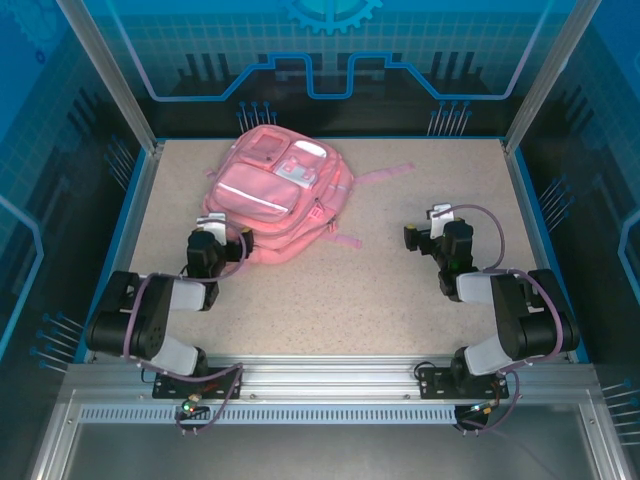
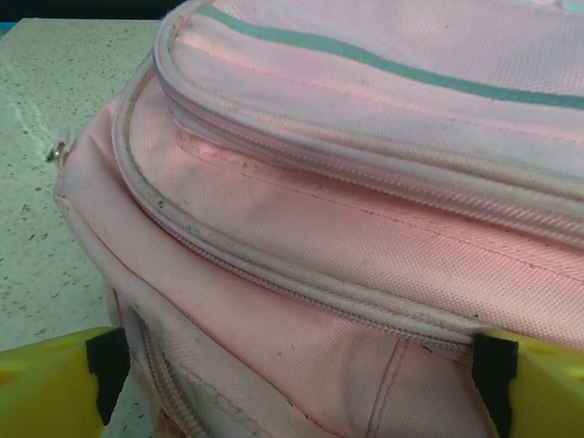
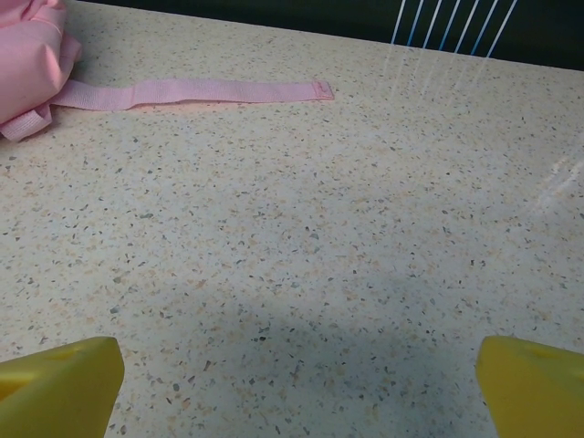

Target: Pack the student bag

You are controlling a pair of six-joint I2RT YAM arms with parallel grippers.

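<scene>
Gaping wide, the left gripper (image 2: 292, 379) straddles the student bag (image 1: 280, 190) ungripped; the right gripper (image 3: 297, 388) gapes empty over the table (image 3: 365, 228).

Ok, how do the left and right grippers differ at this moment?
The left gripper sits at the near edge of the student bag, with pink fabric spanning between its jaws. The right gripper hangs over bare table, well apart from the bag. The left faces a zip close up, while the right faces open tabletop with a loose pink strap far ahead. Shared: both jaws stand wide open and hold nothing.
</scene>
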